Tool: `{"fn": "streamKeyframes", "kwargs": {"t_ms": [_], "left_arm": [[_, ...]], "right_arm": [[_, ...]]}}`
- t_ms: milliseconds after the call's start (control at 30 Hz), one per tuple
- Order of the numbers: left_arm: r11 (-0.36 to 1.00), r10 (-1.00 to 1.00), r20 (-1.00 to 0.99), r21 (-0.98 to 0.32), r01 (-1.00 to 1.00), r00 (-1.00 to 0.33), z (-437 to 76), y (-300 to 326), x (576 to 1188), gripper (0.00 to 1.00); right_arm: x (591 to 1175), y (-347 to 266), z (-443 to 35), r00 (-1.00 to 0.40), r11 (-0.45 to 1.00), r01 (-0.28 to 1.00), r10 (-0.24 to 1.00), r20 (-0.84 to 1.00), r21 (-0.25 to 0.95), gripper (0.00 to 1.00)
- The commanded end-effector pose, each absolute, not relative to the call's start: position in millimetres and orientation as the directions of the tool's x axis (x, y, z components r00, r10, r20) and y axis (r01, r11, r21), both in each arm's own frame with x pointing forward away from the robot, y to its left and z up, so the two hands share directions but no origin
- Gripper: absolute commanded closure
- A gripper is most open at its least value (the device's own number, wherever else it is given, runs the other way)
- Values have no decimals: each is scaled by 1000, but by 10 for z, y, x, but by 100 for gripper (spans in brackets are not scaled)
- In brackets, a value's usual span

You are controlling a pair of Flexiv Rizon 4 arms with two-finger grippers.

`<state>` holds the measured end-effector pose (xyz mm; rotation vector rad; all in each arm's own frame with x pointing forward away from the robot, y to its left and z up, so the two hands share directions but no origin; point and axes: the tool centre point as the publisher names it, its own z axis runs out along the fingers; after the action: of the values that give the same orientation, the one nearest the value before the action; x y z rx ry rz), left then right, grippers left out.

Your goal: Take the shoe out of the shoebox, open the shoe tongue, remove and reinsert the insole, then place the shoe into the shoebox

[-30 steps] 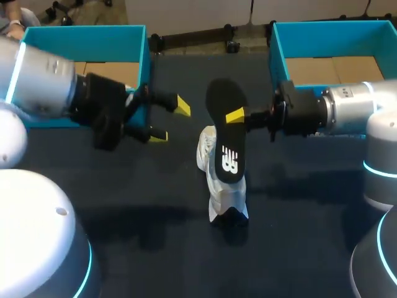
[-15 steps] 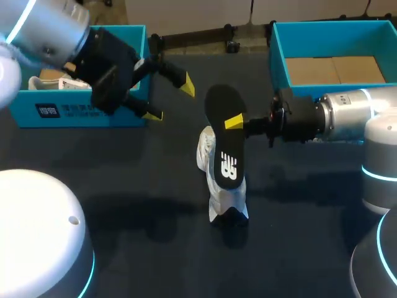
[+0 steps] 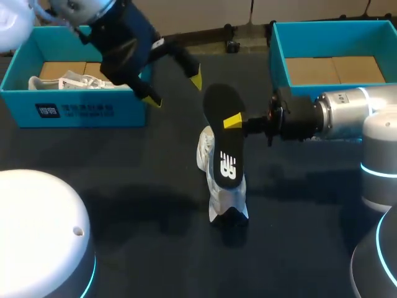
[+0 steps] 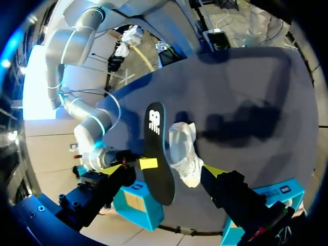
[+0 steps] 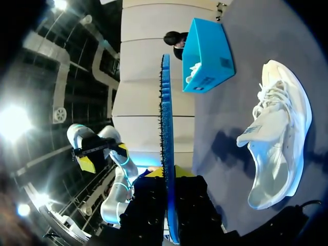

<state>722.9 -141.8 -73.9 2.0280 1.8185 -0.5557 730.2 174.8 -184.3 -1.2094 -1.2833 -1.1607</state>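
Both right jaws pinch the black insole (image 3: 224, 139) at its mid-edge, close above the white shoe (image 3: 224, 198) resting on the worktop (image 3: 155, 186). Left jaws hang spread, empty. The insole looks thin, light and bendy; gripping nearer the heel should steady reinsertion.

2 boxes (image 3: 74, 112) (image 3: 277, 62), 1 shoe (image 3: 226, 198) outside them, 1 insole (image 3: 226, 146) and 2 pincers (image 3: 175, 90) (image 3: 234, 123).

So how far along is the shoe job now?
Done: the shoe is out on the table, insole removed. In hand: the right gripper pinches the insole beside the shoe; the left gripper hangs open, empty. Left: reinsert the insole, then box the shoe.
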Motion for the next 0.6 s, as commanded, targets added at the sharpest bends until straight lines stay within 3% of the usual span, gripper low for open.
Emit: {"fn": "streamKeyframes", "kwargs": {"t_ms": [33, 200, 600], "left_arm": [[-110, 915, -390, 0, 994, 101, -719, -1451, 7254, 0], [-110, 915, -390, 0, 994, 101, -719, -1451, 7254, 0], [88, 929, -360, -17, 996, -88, -423, -1904, 7232, 0]], "right_arm": [[7333, 1772, -1840, -20, 49, 999, 58, 998, 17, 100], [7344, 1793, -1865, -9, 50, 999, 70, 998, 5, 100], [7303, 1829, -1921, 6, 46, 999, 89, 996, -10, 100]]}}
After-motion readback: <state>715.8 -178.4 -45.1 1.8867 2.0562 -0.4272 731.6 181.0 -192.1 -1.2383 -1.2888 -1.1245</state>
